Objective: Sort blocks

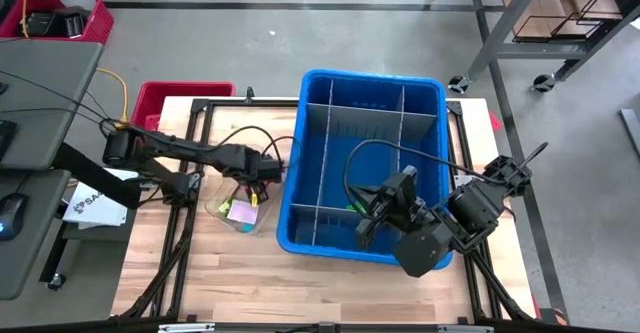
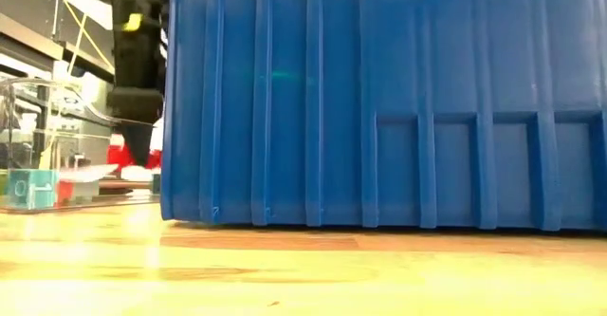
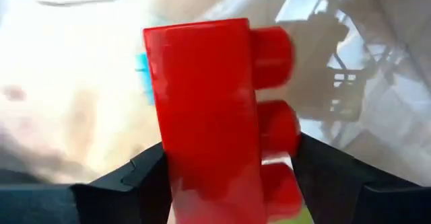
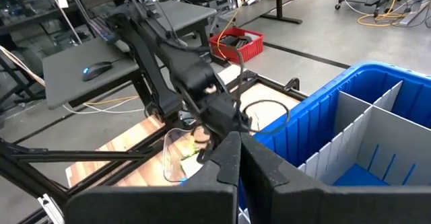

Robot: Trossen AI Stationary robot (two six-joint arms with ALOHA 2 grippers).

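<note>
A red block (image 3: 212, 116), studs out to one side, fills the left wrist view and sits between the two dark fingers (image 3: 128, 180) of the left gripper (image 3: 229, 177), which is partly closed around it. Whether the pads press the block yet cannot be told. A sliver of a light-blue block (image 3: 143, 72) shows just behind the red one.

From above, the left gripper (image 1: 262, 173) reaches down into a clear plastic tub (image 1: 222, 216) standing on the wooden surface (image 1: 300, 283), just beside the left wall of the big blue bin (image 1: 300, 173). More blocks (image 1: 240, 211), pink, yellow and green, lie in the bottom of the tub below the gripper.

From table height, the blue bin takes up most of the picture, with the tub at its left holding a teal block (image 2: 30, 187) and something red under the dark gripper (image 2: 136, 150).

The right gripper (image 1: 368, 231) hangs over the near right part of the bin with its fingers (image 4: 259, 167) pressed together, holding nothing. Grey dividers (image 1: 350, 133) split the bin into compartments, and a small green piece (image 1: 351, 209) lies in one near that gripper.
</note>
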